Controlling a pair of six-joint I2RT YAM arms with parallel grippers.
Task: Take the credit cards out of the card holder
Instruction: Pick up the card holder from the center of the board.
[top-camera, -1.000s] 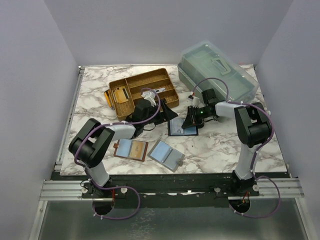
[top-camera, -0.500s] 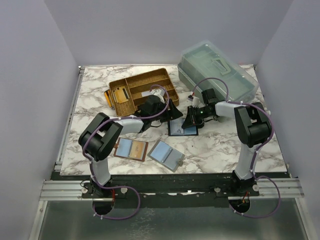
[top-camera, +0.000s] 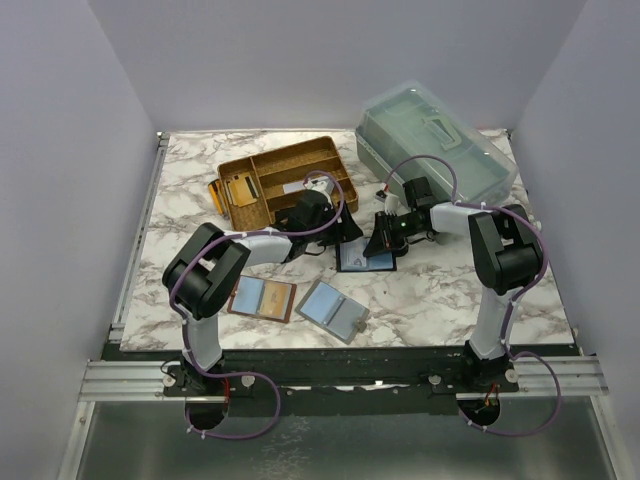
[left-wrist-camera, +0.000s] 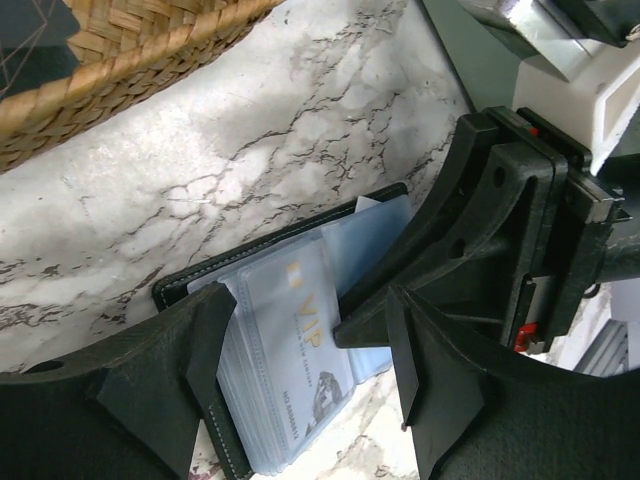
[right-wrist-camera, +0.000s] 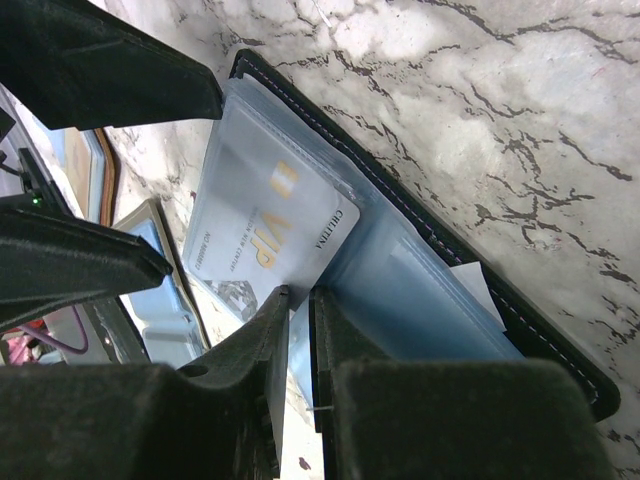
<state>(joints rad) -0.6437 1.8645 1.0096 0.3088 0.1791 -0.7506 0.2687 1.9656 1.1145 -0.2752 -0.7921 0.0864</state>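
I count three holders on the surface (top-camera: 450, 290): one brown holder (top-camera: 262, 298), one grey holder (top-camera: 333, 310), and the black card holder (top-camera: 365, 260), lying open between my two arms. The left end effector (left-wrist-camera: 305, 315) is released, its fingers astride one readable credit card (left-wrist-camera: 290, 345) in the pockets. The right end effector (right-wrist-camera: 295, 300) is clenched thin on the pocket edge at the fold.

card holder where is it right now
In the top view the card holder lies open mid-table, between the left gripper and right gripper, just on the near side of the wicker tray.
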